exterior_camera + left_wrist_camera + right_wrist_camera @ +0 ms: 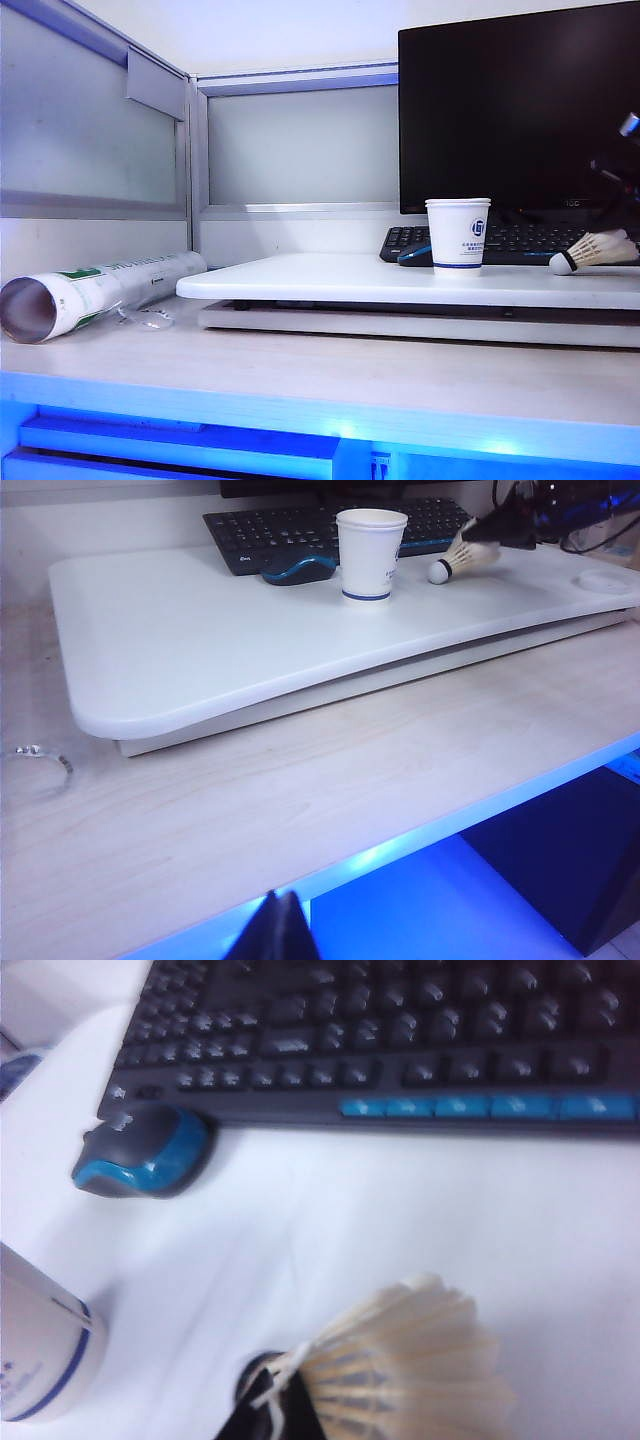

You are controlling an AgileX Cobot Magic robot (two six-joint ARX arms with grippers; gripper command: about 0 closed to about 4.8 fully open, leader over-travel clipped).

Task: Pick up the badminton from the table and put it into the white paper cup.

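Observation:
The badminton (410,1365) lies slanted at the right end of the white table (300,280), its cork head (562,263) low by the board and pointing at the white paper cup (458,235). My right gripper (272,1397) is shut on the rim of its feather skirt; the left wrist view shows this gripper (495,528) dark behind the badminton (462,558). The cup (368,555) stands upright and empty-looking a short way off. My left gripper (281,902) is shut on nothing, over the desk's front edge, far from both.
A black keyboard (500,240) and a blue-grey mouse (145,1152) lie just behind the cup. A dark monitor (510,110) rises behind them. A long white-and-green tube (90,290) lies on the wood-grain desk at the left, beside the partition wall.

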